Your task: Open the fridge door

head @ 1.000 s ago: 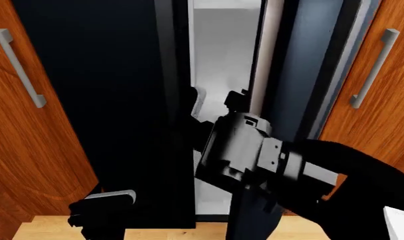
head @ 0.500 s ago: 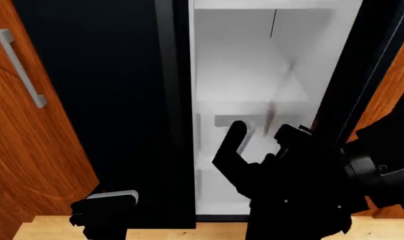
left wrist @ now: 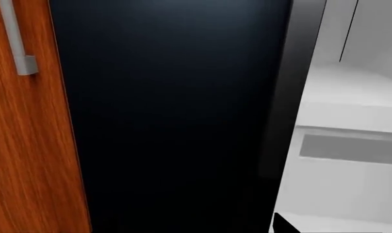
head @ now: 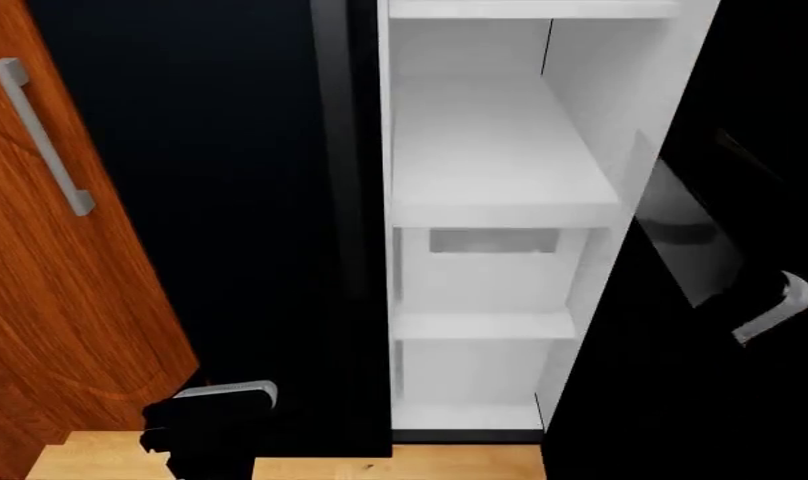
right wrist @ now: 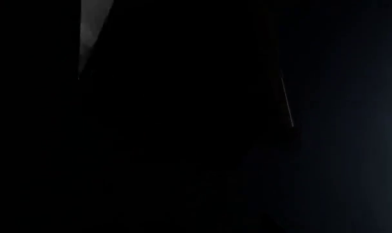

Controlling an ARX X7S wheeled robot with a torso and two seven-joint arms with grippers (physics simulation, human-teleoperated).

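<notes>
The fridge door [head: 738,180], a glossy black panel, stands swung wide open at the right of the head view. A grey part of my right gripper shows low in front of it. The white fridge interior [head: 491,150] with shelves is exposed. My left gripper [head: 207,415] hangs low at the left, in front of the shut twin black door [head: 204,200]; its jaws do not show clearly. My right gripper is only partly visible in the head view. The right wrist view is almost all black, with a dark glossy surface [right wrist: 338,97] close up.
A reddish-brown cabinet door [head: 71,300] with a grey handle [head: 41,135] flanks the twin door on the left. Light wooden floor [head: 377,462] lies below. The left wrist view faces the twin door [left wrist: 176,116], the cabinet [left wrist: 27,155] and the white interior [left wrist: 351,165].
The fridge door has swung from a narrow gap to wide open at the right. My right arm and gripper, in front of the opening earlier, have moved to the right of the head view. The left gripper stayed put.
</notes>
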